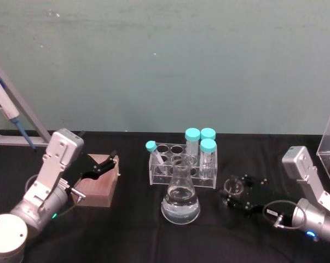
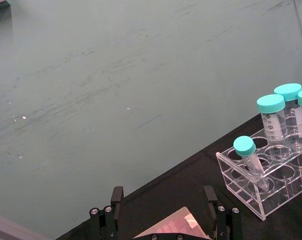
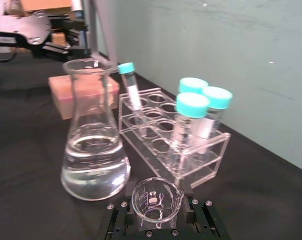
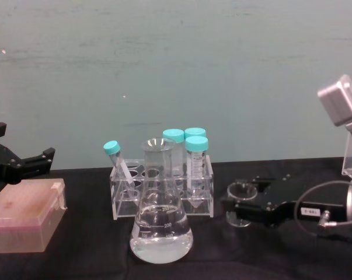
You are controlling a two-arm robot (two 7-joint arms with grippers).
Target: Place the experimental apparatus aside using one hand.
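The right black two-jaw gripper [image 3: 157, 212] grasps the small clear glass beaker [image 4: 241, 195], jaws clamped on its sides, probably to carry it upright. The beaker is toward the right edge of the black-covered table [image 1: 137, 230], near the graduated glass conical flask of clear liquid [image 1: 180, 200]. The left black gripper [image 1: 107, 163], jaws spread, is parked over the pink rectangular box [image 1: 96, 186] near the left edge.

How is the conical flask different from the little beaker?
The conical flask stands tall with a narrow neck; the small beaker is short and wide-mouthed. The flask holds clear liquid; the beaker looks empty. The flask stands free; the beaker sits framed by the right gripper. Both are clear glass.
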